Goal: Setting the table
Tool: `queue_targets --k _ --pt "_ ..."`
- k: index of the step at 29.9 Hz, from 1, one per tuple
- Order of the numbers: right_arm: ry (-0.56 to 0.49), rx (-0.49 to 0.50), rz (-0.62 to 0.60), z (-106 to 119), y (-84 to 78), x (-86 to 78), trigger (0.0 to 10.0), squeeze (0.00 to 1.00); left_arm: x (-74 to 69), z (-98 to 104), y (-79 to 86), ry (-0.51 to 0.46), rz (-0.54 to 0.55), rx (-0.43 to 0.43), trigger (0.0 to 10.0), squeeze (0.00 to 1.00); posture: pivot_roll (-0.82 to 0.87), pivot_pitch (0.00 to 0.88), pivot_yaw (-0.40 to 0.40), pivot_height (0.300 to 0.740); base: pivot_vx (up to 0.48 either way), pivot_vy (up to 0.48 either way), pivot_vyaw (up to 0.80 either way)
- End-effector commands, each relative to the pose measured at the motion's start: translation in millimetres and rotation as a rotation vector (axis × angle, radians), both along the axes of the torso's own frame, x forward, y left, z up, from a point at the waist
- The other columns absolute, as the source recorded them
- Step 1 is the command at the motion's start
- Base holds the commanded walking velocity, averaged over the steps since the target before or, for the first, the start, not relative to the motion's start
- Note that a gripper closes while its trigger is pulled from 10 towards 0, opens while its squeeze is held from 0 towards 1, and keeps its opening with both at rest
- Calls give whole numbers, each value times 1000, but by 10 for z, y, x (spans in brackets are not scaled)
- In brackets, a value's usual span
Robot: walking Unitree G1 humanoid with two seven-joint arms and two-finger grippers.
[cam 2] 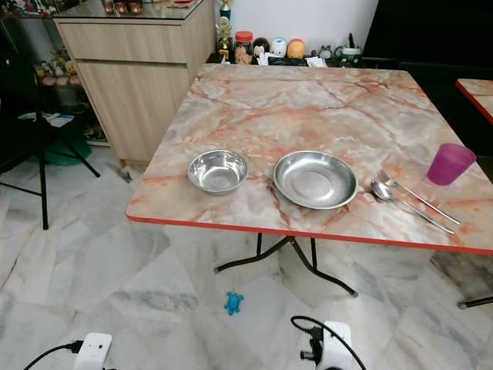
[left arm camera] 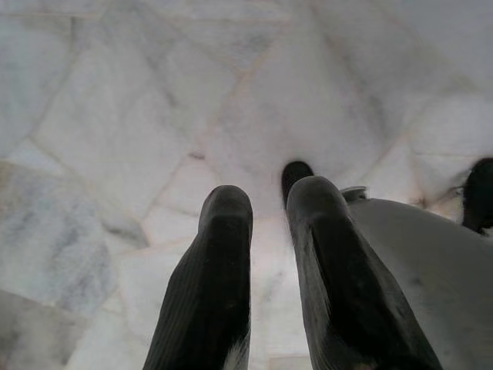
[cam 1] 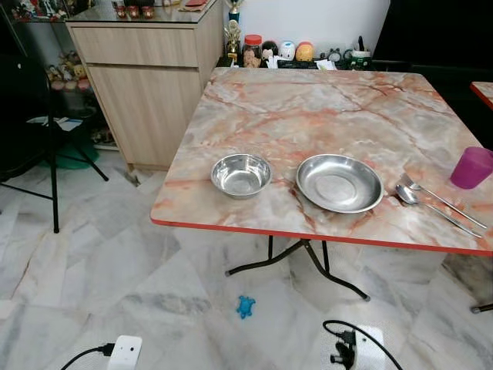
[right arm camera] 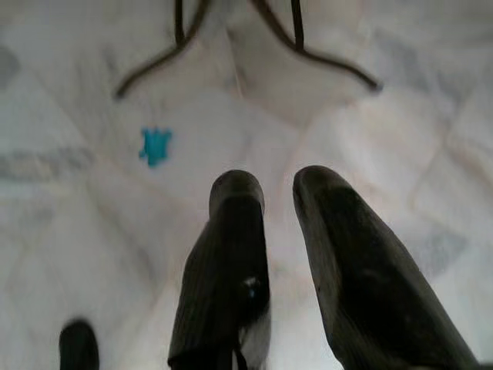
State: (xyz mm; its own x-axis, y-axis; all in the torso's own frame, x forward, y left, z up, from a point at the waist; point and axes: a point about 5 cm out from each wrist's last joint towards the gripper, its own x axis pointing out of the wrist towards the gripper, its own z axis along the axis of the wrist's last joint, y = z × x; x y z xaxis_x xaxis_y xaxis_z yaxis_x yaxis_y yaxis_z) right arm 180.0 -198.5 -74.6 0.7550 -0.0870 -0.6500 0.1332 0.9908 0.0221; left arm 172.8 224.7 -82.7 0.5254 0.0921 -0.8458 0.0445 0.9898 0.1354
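Marble floor spreads below a marbled worktop, where one setting sits along the near edge so a diner can reach it: bowl, plate beside it, then spoon and fork, with a cup by the right edge. The left arm hangs nearly still while the right arm moves, left gripper and right gripper pointing floorward, jaws slightly parted, holding nothing.

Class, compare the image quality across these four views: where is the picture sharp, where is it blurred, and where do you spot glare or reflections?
Left eye view: sharp, evenly lit; soft highlights inside the steel bowl and plate. Right eye view: equally sharp; the purple cup reads clearly. Left wrist view: the left gripper looms soft-focused over pale floor. Right wrist view: the right gripper is blurred, as are the blue toy and table legs.
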Motion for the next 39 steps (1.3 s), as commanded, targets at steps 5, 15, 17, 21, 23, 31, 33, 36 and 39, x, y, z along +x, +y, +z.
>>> queue_targets --k 5,15,17,21,23,31,33,36,39 --pt "-266 -71 -5 271 -73 161 10000 0 -34 -36 -93 15 -10 -5 10000 0 27 11 -14 740 0 0 0" --pt "-572 -236 -24 837 -73 11 10000 0 -30 -16 -7 15 -8 3 10000 0 17 6 -16 740 0 0 0" --pt "-604 -237 -56 920 -81 17 10000 0 -3 -10 -30 10 -9 2 10000 0 16 5 -15 740 0 0 0" --pt "-657 -270 -78 1137 -70 78 10000 0 40 -6 -102 -6 -3 -7 10000 0 15 5 -13 740 0 0 0" --pt "-682 -277 -97 1264 -68 145 10000 0 46 -5 -117 -12 0 -12 10000 0 16 3 -14 740 0 0 0" --pt "-745 -251 -119 1450 -87 517 10000 0 6 1 -4 -1 2 -2 10000 0 24 6 -15 740 0 0 0" --pt "-752 -248 -109 1475 -86 555 10000 0 15 0 -29 -3 2 -4 10000 0 24 6 -15 740 0 0 0" --pt "-746 -222 -69 1499 -84 646 10000 0 40 -14 -143 -8 1 -6 10000 0 10 7 -10 740 0 0 0" --pt "-744 -206 -90 1523 -134 720 10000 0 53 -25 -235 -9 -3 -8 10000 0 18 10 -9 740 0 0 0"
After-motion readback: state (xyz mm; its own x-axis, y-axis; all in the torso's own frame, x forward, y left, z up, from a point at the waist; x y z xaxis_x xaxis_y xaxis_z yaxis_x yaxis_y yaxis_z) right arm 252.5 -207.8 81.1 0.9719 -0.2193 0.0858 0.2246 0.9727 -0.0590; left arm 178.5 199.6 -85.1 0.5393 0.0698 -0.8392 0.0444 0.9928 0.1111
